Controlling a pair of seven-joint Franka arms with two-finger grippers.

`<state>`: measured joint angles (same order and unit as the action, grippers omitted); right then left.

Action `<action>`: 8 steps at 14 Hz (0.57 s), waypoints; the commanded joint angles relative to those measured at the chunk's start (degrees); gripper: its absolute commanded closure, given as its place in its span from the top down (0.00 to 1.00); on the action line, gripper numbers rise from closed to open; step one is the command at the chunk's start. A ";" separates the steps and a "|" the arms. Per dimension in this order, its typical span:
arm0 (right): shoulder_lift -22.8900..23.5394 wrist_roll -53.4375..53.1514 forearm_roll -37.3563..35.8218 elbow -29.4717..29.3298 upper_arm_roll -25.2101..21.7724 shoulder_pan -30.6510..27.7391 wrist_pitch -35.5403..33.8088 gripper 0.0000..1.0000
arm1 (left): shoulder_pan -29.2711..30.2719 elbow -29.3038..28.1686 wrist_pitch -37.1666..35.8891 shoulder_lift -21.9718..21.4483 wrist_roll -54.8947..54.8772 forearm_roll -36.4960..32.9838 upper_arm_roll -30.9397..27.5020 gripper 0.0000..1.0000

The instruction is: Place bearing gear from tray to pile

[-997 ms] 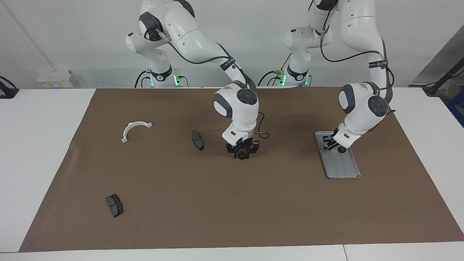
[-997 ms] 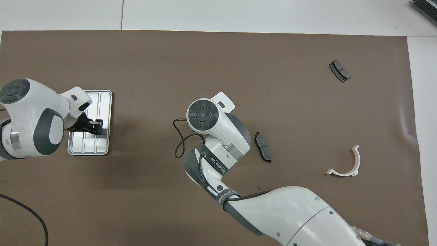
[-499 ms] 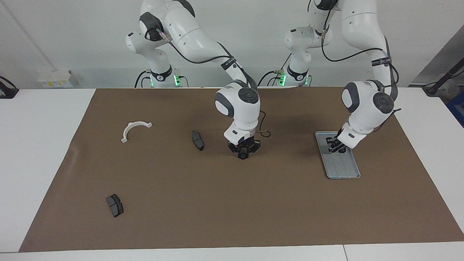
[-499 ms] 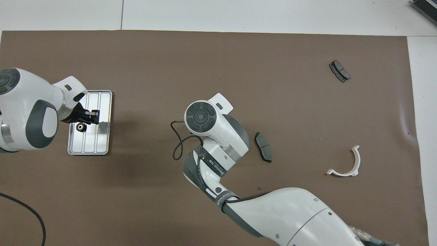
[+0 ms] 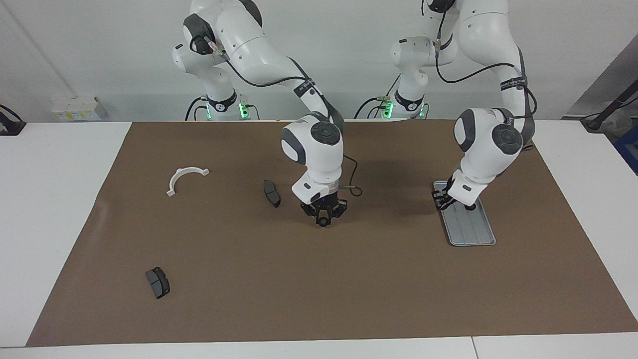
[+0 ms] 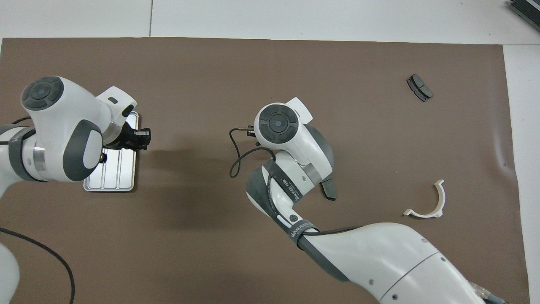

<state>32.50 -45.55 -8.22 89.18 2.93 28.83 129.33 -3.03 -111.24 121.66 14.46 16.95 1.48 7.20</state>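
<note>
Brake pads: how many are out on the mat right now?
2. One brake pad lies toward the right arm's end of the table, farthest from the robots. The other brake pad lies mid-mat beside the right gripper, partly covered by that arm from overhead. More could be hidden under the arms.

The right arm is seen reaching in from its base toward the middle of the tabletop (image 5: pixel 70 209), its forearm sloping down and its wrist bent so that the right tool (image 5: pixel 324 221) points straight down, just above the surface. Its fingertips are drawn partly together. In the overhead view this tool is hidden under its own wrist housing. The left arm is bent sharply at the elbow, its wrist tilted downward and toward the right arm's end. The left tool (image 5: pixel 440 201) is held low, with its fingertips slightly apart.
</note>
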 commanded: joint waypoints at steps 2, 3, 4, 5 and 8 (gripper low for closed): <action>-11.47 6.15 -0.04 13.19 0.77 -6.92 1.10 0.00 | -6.62 0.85 1.64 0.22 10.71 3.69 -0.61 0.08; -12.98 8.44 0.05 15.13 0.77 -8.94 1.10 0.00 | -8.46 0.85 2.53 0.22 12.74 5.27 -0.61 0.08; -14.12 10.64 0.74 16.45 0.77 -10.53 1.10 0.00 | -10.40 0.85 3.75 0.31 15.11 6.25 -0.61 0.08; -15.09 14.57 2.58 17.77 0.77 -12.63 1.10 0.00 | -13.11 0.85 6.03 0.48 18.35 6.87 -0.61 0.08; -16.94 26.35 6.28 21.37 0.77 -18.44 1.27 0.00 | -20.32 1.63 14.72 3.72 28.89 9.93 -0.61 0.08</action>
<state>18.23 -25.75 -4.17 105.92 2.88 13.94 129.27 -18.89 -110.95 131.38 15.15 40.34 8.88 7.52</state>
